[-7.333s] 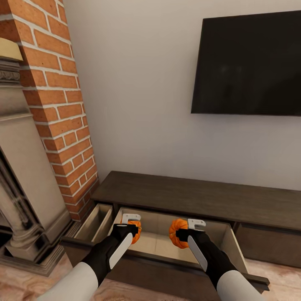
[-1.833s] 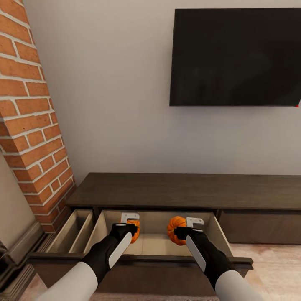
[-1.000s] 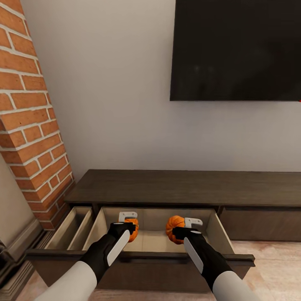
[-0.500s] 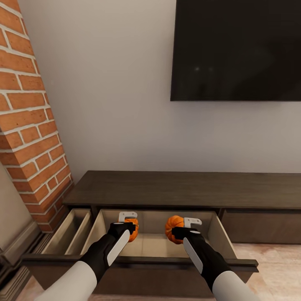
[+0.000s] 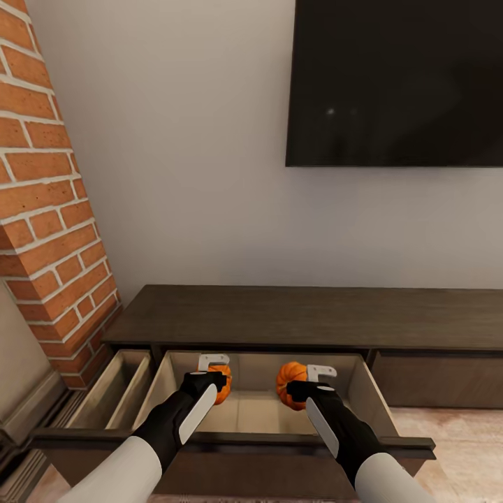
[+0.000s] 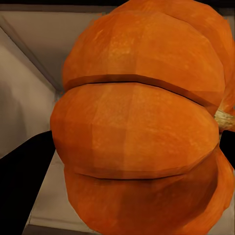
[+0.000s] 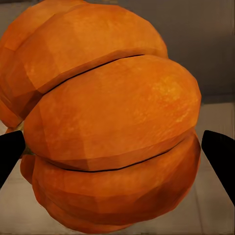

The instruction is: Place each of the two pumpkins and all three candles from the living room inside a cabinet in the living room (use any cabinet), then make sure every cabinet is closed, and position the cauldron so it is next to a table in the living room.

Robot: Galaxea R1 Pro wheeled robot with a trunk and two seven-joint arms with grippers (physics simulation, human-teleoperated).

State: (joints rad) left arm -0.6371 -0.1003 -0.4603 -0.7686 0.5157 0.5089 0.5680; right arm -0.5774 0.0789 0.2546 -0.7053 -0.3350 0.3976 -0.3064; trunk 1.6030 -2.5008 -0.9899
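Two orange ribbed pumpkins hang over the open middle drawer [image 5: 258, 412] of the dark brown cabinet [image 5: 307, 314]. My left gripper [image 5: 209, 377] is shut on one pumpkin [image 5: 222, 383], which looms large in the left wrist view [image 6: 137, 127]. My right gripper [image 5: 307, 385] is shut on the other pumpkin [image 5: 288, 383], seen close up in the right wrist view [image 7: 112, 117]. Both pumpkins sit above the drawer's light tan floor. The candles and the cauldron are out of view.
A second, narrower drawer [image 5: 112, 391] stands open at the left. A red brick fireplace column [image 5: 49, 209] rises at the left. A black TV [image 5: 395, 80] hangs on the pale wall. Light wood floor [image 5: 454, 433] shows at the lower right.
The view has crept closer to the cabinet and shifted slightly. Both grippers keep their pumpkins over the open drawer, a touch lower in it.
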